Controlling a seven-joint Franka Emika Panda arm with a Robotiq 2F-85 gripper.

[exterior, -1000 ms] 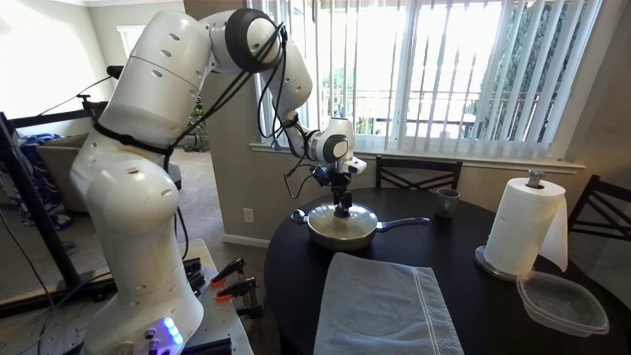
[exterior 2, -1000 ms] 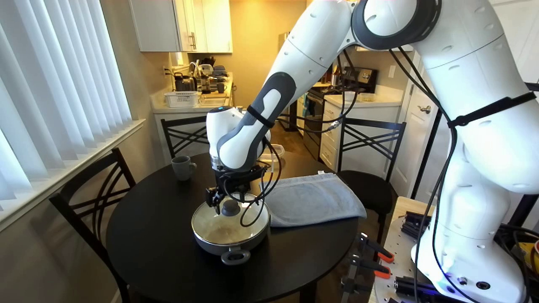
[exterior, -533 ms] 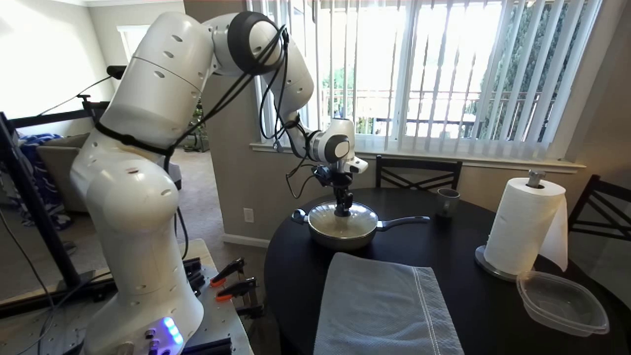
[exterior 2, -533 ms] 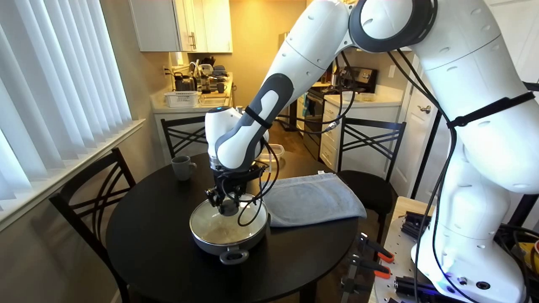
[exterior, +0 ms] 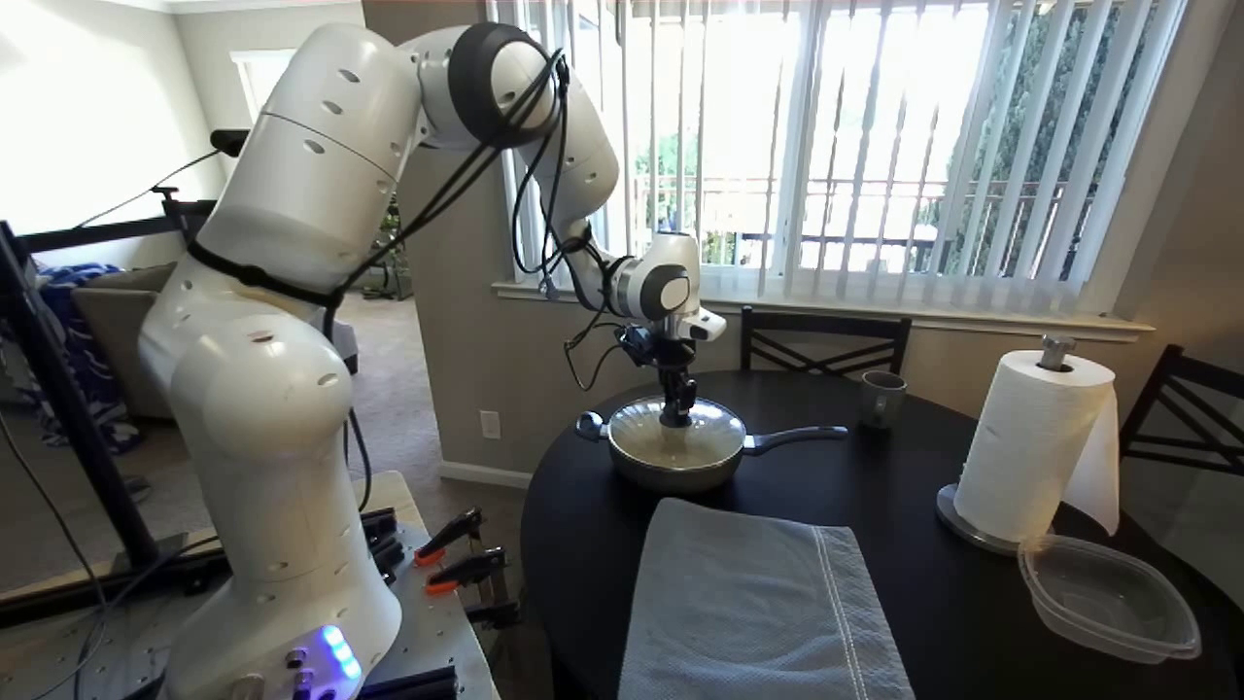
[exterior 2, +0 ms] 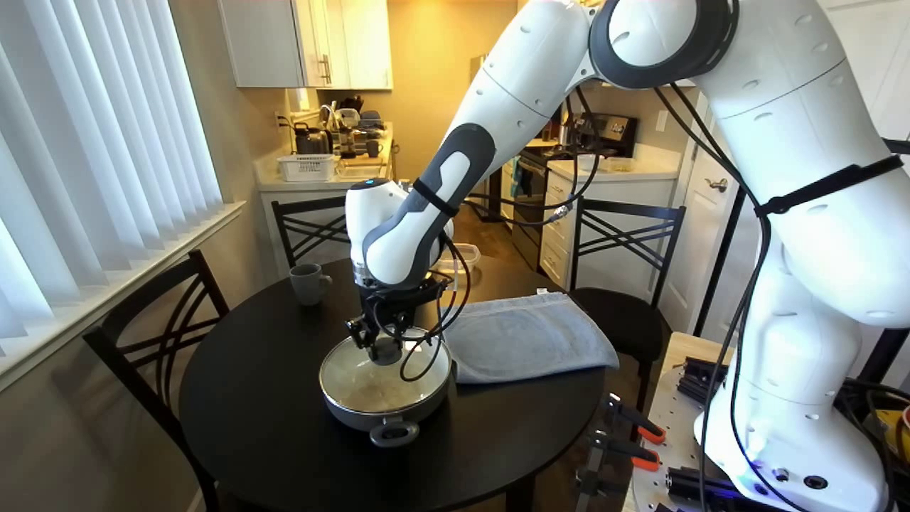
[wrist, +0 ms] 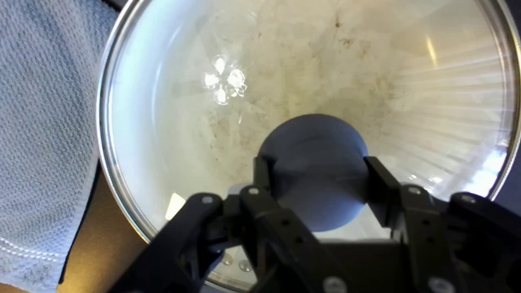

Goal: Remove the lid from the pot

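The round glass lid point(wrist: 228, 134), with its metal rim, lies on the pot point(exterior: 673, 478). Its dark round knob point(wrist: 319, 207) sits between the two black fingers point(wrist: 380, 183), which press on it from both sides. My gripper point(wrist: 316, 171) is therefore shut on the lid by its knob, pointing straight down. In an exterior view the pot's long handle point(exterior: 797, 438) reaches toward the mug, and in an exterior view a short loop handle point(exterior 2: 394, 432) faces the camera. No gap between lid and pot shows.
A folded grey-blue cloth point(exterior: 758, 603) lies close beside the pot on the dark round table point(exterior 2: 263, 427). A grey mug point(exterior: 882, 399), a paper towel roll point(exterior: 1035, 447) and a clear plastic container point(exterior: 1108, 603) also stand there. Chairs point(exterior 2: 167, 334) surround the table.
My gripper was open around the knob a second ago and has closed on it. The knob, lid and pot have shifted very slightly during this.
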